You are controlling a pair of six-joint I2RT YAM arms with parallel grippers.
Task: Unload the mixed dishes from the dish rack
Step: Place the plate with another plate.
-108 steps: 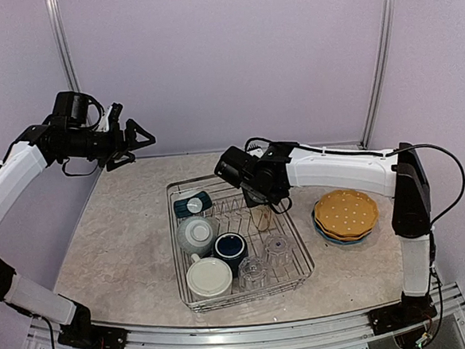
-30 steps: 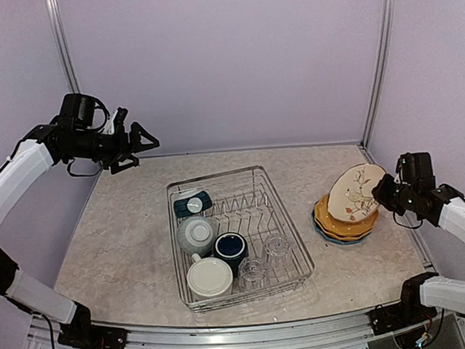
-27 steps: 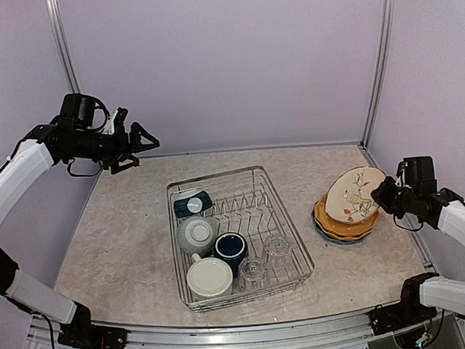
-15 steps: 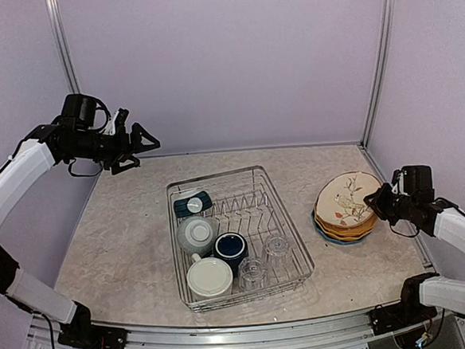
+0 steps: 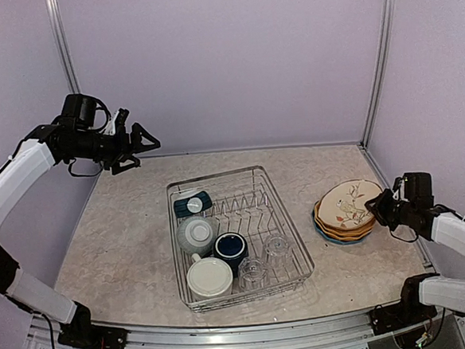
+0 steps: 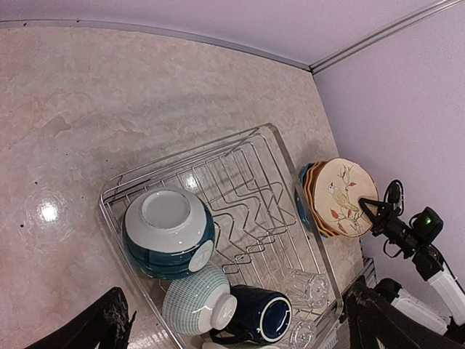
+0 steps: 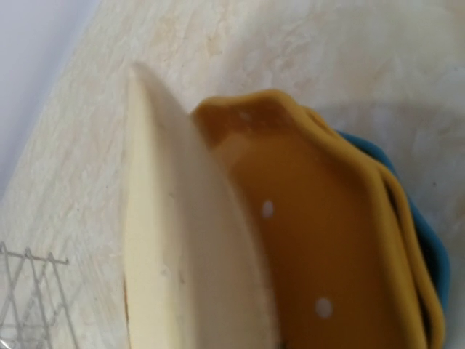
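Note:
The dish rack [image 5: 295,250] in mid-table holds an upturned small teal bowl [image 5: 193,203], a pale patterned bowl [image 5: 197,234], a navy mug [image 5: 230,246], a cream mug [image 5: 209,277] and two clear glass tumblers [image 5: 277,247]. To its right, the cream floral plate [image 5: 348,205] leans low on the yellow dotted plates [image 5: 332,225] over a blue plate [image 7: 421,236]. My right gripper [image 5: 381,206] is at the floral plate's right rim; its fingers are hidden in the right wrist view. My left gripper [image 5: 138,141] hangs open and empty, high at the far left.
The rack's plate prongs [image 6: 251,211] stand bare. Upright frame posts [image 5: 378,60] and purple walls close the back and sides. Marble tabletop [image 5: 117,230] lies left of the rack. The plate stack sits near the table's right edge.
The right gripper has lowered the floral plate from a steep tilt to a lower lean on the yellow plates. The left arm has not moved.

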